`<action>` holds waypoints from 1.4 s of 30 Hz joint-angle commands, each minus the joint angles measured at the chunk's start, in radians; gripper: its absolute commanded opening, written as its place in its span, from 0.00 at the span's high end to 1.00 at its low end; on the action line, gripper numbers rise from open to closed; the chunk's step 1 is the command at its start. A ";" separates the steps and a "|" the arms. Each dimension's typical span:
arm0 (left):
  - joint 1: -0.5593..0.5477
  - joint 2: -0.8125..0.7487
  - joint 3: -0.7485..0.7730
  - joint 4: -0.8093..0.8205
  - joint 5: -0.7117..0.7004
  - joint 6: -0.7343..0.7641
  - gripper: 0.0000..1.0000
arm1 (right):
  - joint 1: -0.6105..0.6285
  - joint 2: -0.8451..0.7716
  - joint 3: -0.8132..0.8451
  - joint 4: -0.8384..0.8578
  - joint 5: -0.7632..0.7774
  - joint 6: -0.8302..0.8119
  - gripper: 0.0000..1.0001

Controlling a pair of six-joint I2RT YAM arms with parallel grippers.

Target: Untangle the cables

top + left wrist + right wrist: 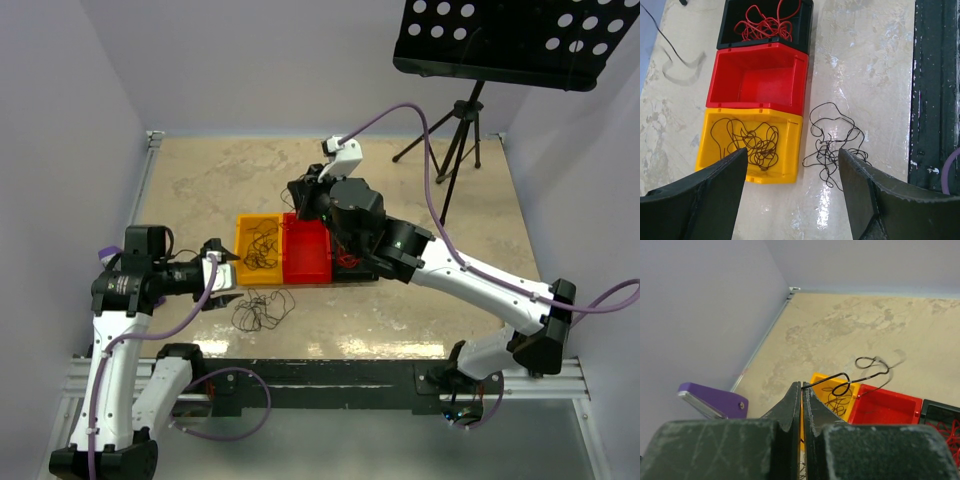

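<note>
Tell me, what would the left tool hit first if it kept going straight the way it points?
Probably the yellow bin, straight ahead of the open left tool; loose black cables lie beside it. Depth is unclear.

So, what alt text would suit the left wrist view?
Three bins stand in a row on a pale table: black bin holding red wires, empty red bin, yellow bin holding dark wires. A loose dark tangle lies beside the yellow bin, framed by the open left claw.
</note>
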 commanded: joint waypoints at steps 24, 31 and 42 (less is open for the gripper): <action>0.003 -0.016 -0.020 0.026 -0.016 0.016 0.23 | -0.100 0.068 -0.143 0.130 -0.103 0.044 1.00; 0.003 -0.024 -0.031 0.026 -0.026 0.021 0.23 | -0.113 0.077 -0.177 0.144 -0.122 0.056 1.00; 0.003 -0.027 -0.037 0.028 -0.028 0.022 0.23 | -0.114 0.085 -0.203 0.150 -0.120 0.061 1.00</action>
